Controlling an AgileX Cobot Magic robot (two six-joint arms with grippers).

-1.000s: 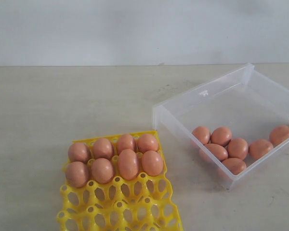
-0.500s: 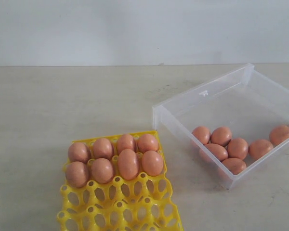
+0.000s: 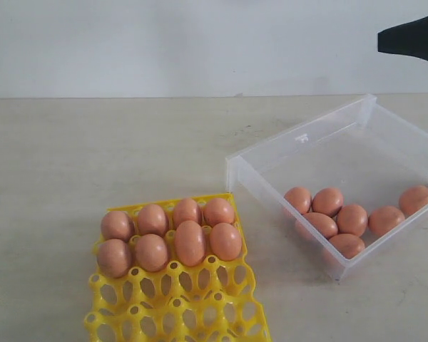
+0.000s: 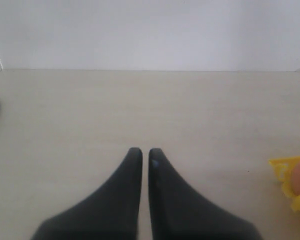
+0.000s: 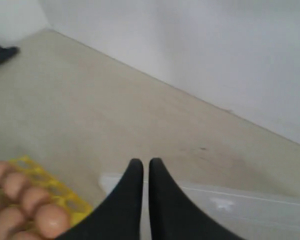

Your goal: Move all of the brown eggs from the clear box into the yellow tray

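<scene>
On my exterior feed the yellow tray [image 3: 178, 306] sits on the tabletop [image 3: 93, 149] at about seven o'clock, and the frame cuts off its near edge. Eight brown eggs [image 3: 190, 242] fill its two far rows, four to a row, each standing in its own cup. The cups nearer to me show open lattice.

The clear box [image 3: 299, 142] lies at about four o'clock, apart from the tray, with a strip of tabletop between them. It is turned so that one corner points toward the tray. I count eight more eggs inside it. Six are bunched along the wall nearest me, touching or nearly touching, and two sit further along toward three o'clock. The last of those is half cut by the frame edge.

The right claw [image 3: 410, 35] shows on this feed only as a black tip at two o'clock. It is up in front of the white wall [image 3: 200, 43] and well clear of the box. On its own wrist feed the two black fingers [image 5: 127, 200] lie together with just a hairline slit between them, closed on nothing. Beyond them I see a wall of the clear box and part of the egg-filled tray.

The left claw [image 4: 141, 155] is outside the exterior feed. Its wrist feed shows it closed too, the fingers all but touching and holding nothing. It hangs over bare tabletop, with a corner of the yellow tray and one egg at the picture's edge.
</scene>
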